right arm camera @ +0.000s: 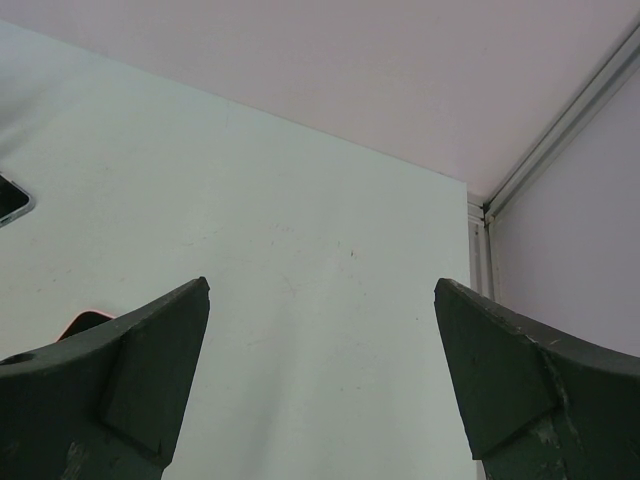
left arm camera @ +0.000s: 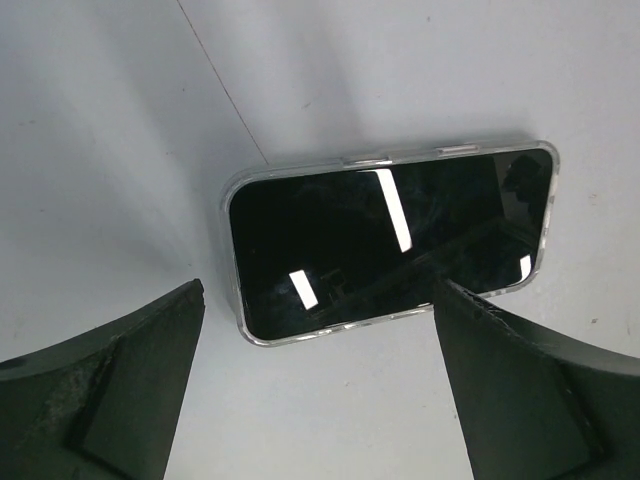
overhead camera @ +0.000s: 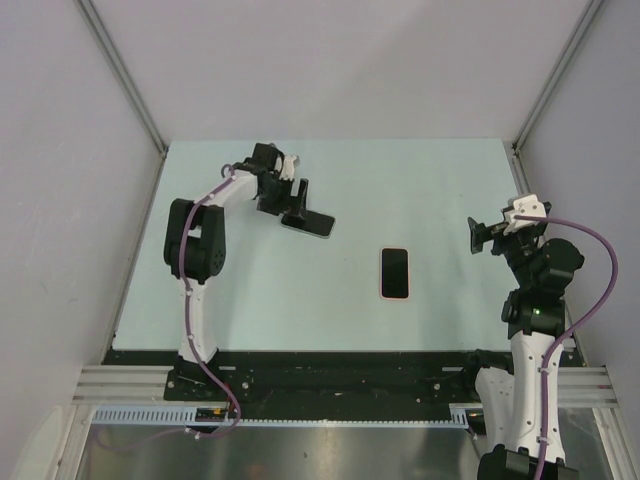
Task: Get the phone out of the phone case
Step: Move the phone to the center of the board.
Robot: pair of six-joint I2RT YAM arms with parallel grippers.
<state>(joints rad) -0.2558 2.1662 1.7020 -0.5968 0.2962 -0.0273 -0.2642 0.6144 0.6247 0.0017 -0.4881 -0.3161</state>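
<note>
A phone (left arm camera: 390, 240) with a glossy black screen lies face up on the pale table (overhead camera: 400, 190). A clear, silvery rim runs round it; I cannot tell whether that rim is a phone case. My left gripper (overhead camera: 283, 205) (left arm camera: 320, 285) hovers open just over its near long edge, and nothing is between the fingers. A second dark slab with a pink rim (overhead camera: 395, 272) lies flat at the table's middle; whether it is an empty case or holds a phone does not show. My right gripper (overhead camera: 478, 235) (right arm camera: 322, 283) stands open at the right, well away from both.
Grey walls with metal corner posts (overhead camera: 545, 90) close the table in on three sides. A black strip (overhead camera: 330, 358) runs along the near edge by the arm bases. In the right wrist view, a bit of the pink rim (right arm camera: 85, 320) peeks past the left finger.
</note>
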